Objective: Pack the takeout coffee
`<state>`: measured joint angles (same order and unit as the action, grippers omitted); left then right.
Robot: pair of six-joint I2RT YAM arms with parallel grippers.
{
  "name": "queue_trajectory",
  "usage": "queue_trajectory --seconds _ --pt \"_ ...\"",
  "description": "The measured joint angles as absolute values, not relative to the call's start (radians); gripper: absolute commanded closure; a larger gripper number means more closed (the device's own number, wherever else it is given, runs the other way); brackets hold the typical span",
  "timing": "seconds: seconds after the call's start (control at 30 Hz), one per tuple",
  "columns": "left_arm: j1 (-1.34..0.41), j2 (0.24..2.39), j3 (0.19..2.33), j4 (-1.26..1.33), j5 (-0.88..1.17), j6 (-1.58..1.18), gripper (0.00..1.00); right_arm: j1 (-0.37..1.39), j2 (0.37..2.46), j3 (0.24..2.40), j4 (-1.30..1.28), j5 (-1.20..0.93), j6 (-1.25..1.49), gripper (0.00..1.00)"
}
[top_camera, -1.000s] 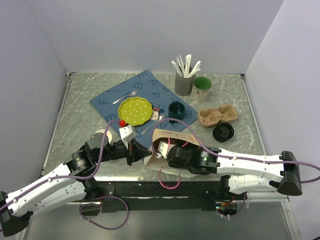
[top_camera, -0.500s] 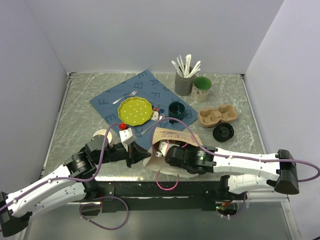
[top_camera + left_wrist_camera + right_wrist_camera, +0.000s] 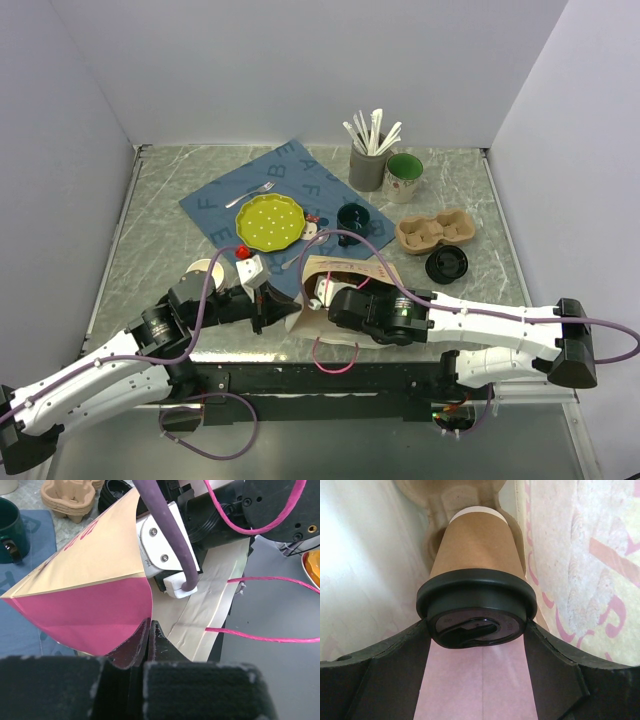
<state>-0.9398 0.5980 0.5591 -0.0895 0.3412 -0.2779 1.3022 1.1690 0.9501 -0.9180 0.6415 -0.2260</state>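
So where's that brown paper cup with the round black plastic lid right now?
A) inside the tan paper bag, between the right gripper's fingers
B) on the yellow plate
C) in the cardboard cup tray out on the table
A: the right wrist view shows the brown paper cup held in the right gripper, with the tan paper bag walls around it.

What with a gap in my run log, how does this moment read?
left tool: shut on paper bag | right tool: holds takeout coffee inside bag
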Motion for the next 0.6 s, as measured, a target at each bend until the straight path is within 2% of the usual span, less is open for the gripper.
queue_trajectory --seconds 0.6 --pt "-0.943 0.640 0.559 -0.070 0.315 -0.274 0.99 1.301 1.179 0.950 -0.992 0.671 -0.194 0.64"
